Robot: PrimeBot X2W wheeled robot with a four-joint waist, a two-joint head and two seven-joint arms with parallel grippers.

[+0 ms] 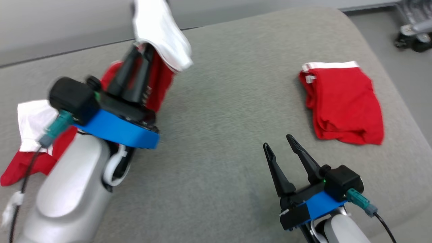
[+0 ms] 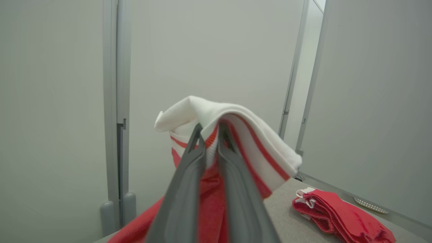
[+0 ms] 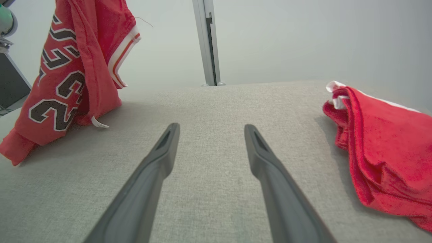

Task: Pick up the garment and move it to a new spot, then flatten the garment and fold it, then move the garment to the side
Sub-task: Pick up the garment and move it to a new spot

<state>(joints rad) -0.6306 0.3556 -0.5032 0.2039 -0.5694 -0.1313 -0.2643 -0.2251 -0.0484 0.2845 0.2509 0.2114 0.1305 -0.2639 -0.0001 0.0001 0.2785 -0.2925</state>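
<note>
At left, the red jersey [image 1: 162, 81] with white trim and dark numbers was held up off the grey cushion [image 1: 219, 118], its lower end trailed on it. The left gripper [image 1: 141, 49] was clamped on a bunched white-edged fold near the top, fingers nearly together. Mid-right, the right gripper [image 1: 278, 141] was held low over bare cushion, fingers spread wide, nothing between them. Far right, a second red garment [image 1: 342, 101] was laid folded, well apart from both.

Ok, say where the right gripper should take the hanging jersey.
Best take the jersey by its lower edge, where it meets the cushion, coming from the robot's right with open jaws low. The left gripper pinches its top, so it hangs, that edge facing the right gripper.
</note>
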